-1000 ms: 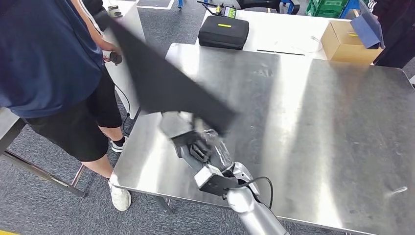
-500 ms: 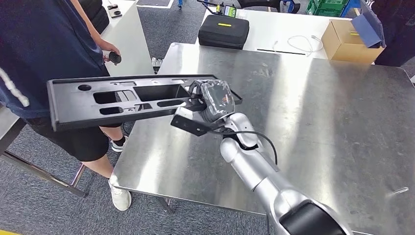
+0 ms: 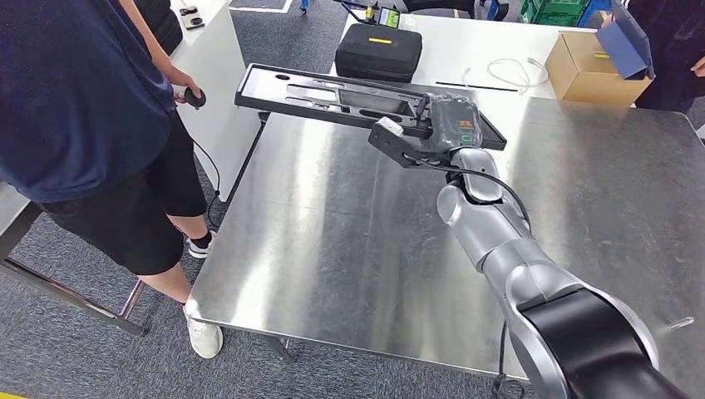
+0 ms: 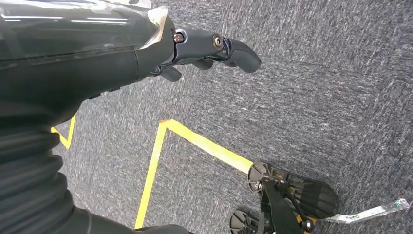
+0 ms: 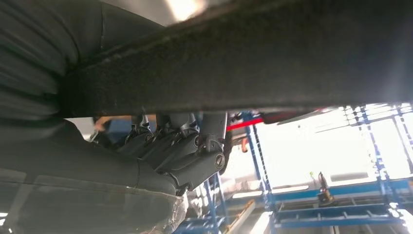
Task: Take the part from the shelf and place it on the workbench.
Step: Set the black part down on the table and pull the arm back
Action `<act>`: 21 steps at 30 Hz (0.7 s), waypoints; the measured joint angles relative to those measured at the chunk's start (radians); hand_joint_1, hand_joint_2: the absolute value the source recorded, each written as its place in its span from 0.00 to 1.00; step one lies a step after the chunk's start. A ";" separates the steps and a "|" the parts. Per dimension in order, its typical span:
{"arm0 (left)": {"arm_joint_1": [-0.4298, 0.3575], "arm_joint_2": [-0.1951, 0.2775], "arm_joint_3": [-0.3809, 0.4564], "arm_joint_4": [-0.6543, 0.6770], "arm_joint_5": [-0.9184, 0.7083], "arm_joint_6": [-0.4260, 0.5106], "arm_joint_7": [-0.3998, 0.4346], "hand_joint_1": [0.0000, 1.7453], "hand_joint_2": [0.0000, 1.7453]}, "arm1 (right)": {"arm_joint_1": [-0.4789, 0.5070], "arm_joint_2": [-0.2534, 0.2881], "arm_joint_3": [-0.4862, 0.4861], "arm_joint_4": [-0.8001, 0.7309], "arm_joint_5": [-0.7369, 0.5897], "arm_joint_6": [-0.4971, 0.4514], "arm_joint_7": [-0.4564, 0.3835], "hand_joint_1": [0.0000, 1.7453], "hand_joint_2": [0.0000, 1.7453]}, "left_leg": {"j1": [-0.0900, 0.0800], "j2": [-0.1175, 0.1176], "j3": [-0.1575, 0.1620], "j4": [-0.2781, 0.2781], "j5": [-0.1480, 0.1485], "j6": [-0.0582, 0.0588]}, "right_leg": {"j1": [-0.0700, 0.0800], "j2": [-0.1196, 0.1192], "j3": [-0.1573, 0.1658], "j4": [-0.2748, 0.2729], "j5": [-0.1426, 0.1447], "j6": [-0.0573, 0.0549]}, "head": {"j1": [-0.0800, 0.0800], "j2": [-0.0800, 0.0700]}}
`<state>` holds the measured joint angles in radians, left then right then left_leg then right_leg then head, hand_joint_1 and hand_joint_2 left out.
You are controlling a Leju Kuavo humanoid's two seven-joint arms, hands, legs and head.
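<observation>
The long black plastic part with cut-out slots (image 3: 332,93) has swung since approx. half a sec ago: then it stuck out past the near-left edge of the steel counter (image 3: 349,241) in front of the person in dark blue top and black shorts (image 3: 75,125); now it sits over the counter's far edge, roughly level, w/ its free end pointing toward the white side table (image 3: 218,75). The right arm has stretched forward to carry it there. Judging by this, the carry phase looks nearly done and the lowering onto the counter is what's left. The part reads as above the surface, not resting, though the gap can't be confirmed.

The right robot hand (image 3: 447,123) grips the part at its right end; in the right wrist view the robot hand (image 5: 180,146) has its fingers (image 5: 204,141) curled up against the dark underside of the part (image 5: 253,63). The left robot hand (image 4: 204,48) hangs over grey carpet w/ a yellow tape line (image 4: 195,141), holding nothing; its fingers look partly curled, but it is open.

Hard to make out: the part's right end is hidden behind the hand and wrist cover; the right wrist view is blurred and backlit, so contact points are unclear. The black case (image 3: 378,51) and cardboard box (image 3: 586,71) lie beyond, on another table.
</observation>
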<state>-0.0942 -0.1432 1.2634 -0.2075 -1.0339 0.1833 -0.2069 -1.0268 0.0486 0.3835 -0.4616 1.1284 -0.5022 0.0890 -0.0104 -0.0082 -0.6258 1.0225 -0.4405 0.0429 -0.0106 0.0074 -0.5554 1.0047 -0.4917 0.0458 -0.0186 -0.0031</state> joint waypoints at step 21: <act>0.006 0.000 0.001 0.000 0.013 0.035 -0.032 0.00 1.00 | 0.183 -0.231 -0.249 0.049 -0.078 -0.125 -0.142 0.00 1.00 | -0.002 -0.001 0.001 -0.022 0.010 0.005 | -0.003 0.002 -0.005 -0.014 0.004 0.004 | -0.001 0.000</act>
<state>-0.0886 -0.1431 1.2648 -0.2075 -1.0211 0.2182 -0.2393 -0.8436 -0.1819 0.1344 -0.4128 1.0502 -0.6270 -0.0527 -0.0129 -0.0087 -0.6250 1.0005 -0.4304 0.0477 -0.0132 0.0094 -0.5599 0.9907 -0.4873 0.0496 -0.0198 -0.0030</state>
